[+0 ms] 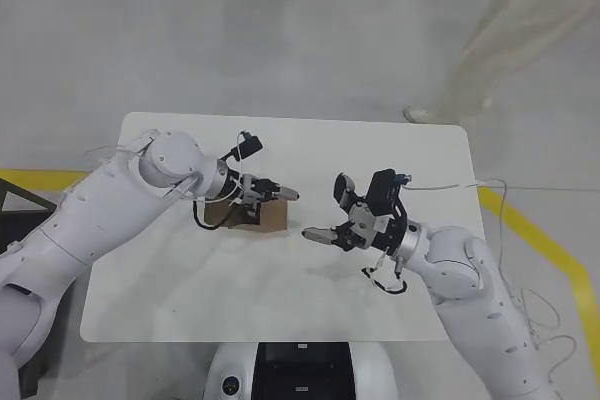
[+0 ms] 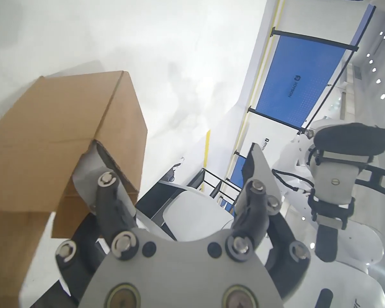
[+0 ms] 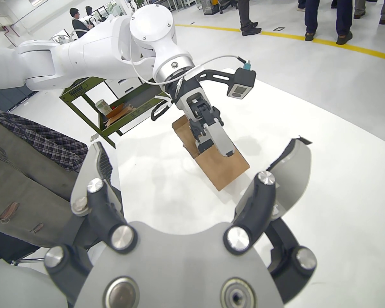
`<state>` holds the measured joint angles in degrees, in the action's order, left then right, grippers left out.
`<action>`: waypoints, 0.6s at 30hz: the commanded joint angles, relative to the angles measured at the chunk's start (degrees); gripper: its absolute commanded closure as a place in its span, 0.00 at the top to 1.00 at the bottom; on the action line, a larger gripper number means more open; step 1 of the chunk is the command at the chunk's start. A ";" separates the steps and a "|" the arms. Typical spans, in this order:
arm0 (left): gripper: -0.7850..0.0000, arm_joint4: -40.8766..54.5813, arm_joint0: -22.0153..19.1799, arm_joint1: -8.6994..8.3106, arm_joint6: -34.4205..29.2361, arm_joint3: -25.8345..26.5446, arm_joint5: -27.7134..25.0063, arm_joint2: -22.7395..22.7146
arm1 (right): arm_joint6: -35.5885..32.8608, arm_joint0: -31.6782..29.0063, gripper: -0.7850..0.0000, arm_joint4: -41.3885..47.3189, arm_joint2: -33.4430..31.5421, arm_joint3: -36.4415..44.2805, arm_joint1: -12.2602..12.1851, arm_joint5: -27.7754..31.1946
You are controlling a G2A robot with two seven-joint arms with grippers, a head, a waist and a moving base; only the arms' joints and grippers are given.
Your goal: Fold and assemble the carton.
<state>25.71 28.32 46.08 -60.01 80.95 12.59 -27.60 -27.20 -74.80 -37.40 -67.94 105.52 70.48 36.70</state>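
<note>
Two end effectors of mine are over the white table (image 1: 180, 280), both with fingers spread apart. My left end effector (image 1: 272, 197) (image 2: 171, 152) is at the brown carton (image 1: 265, 218) (image 2: 51, 120) (image 3: 224, 168). Its inner finger (image 2: 89, 174) is tucked into the carton's open end, behind the cardboard wall. Its outer finger (image 2: 263, 168) stands in free air on the other side of that wall. The wall lies between the two fingers, but they are set too wide to clamp it. In my right wrist view the outer finger (image 3: 223, 141) lies along the carton's upper face; I cannot tell whether it touches.

The carton rests on the table, left of the middle, already shaped into a box. A flap (image 3: 179, 129) sticks out at the open end, which faces my left arm.

My right end effector (image 1: 325, 210) (image 3: 197, 145) holds nothing. It hovers above bare table near the carton's closed end, apart from it. Its fingers point toward the carton and my left end effector.
</note>
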 commanded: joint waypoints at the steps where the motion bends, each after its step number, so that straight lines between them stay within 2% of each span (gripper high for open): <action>1: 1.00 1.49 0.46 0.25 0.54 -0.73 -1.30 -0.79 | 0.28 -0.03 1.00 -0.07 -0.10 -0.11 -0.09 -0.09; 9: 1.00 6.41 2.22 1.26 2.29 -3.52 -6.42 -3.70 | 1.28 -0.43 1.00 -1.46 0.19 -0.06 -0.36 -0.90; 18: 1.00 6.74 6.27 -0.75 0.33 -6.45 -6.79 -8.93 | 1.09 0.73 1.00 -2.20 2.90 -0.88 -0.33 -0.75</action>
<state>32.11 33.88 45.69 -59.62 74.76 5.99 -35.65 -25.98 -74.47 -39.46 -65.59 104.89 70.10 35.84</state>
